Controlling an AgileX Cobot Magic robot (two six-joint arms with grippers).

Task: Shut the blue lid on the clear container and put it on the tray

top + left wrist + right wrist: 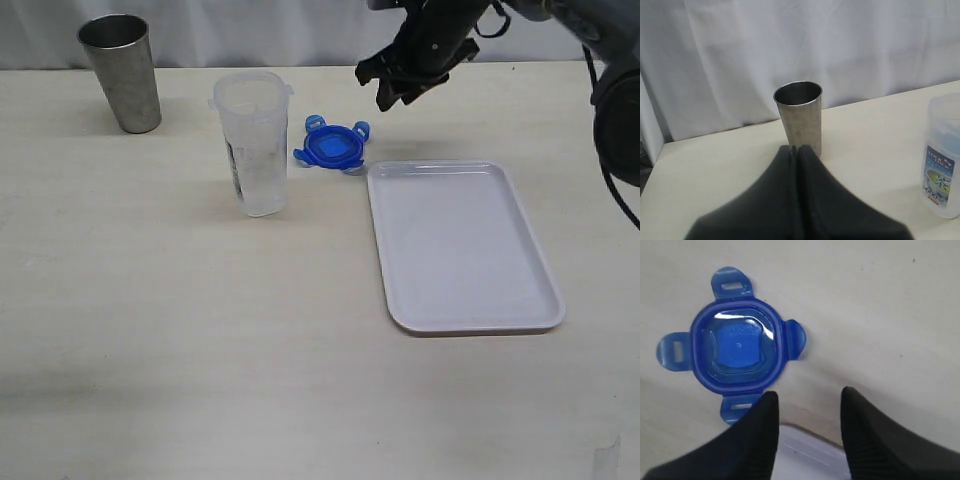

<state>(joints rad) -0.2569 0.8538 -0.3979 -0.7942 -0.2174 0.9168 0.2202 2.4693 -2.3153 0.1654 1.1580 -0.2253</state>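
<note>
The clear container (253, 142) stands upright and uncovered on the table, its printed label (938, 172) showing in the left wrist view. The blue lid (331, 147) lies flat on the table just right of it, by the far left corner of the white tray (455, 240). My right gripper (386, 88) hangs open above the table behind the lid. Nothing is between its fingers (762, 420), and the blue lid (737, 345) and the tray's rim (810, 447) lie below it. My left gripper (796, 148) is shut and empty, out of the exterior view.
A grey steel cup (122, 72) stands at the back left, straight ahead of my left gripper, where the cup (800, 117) shows against a white curtain (790, 45). The curtain closes off the back of the table.
</note>
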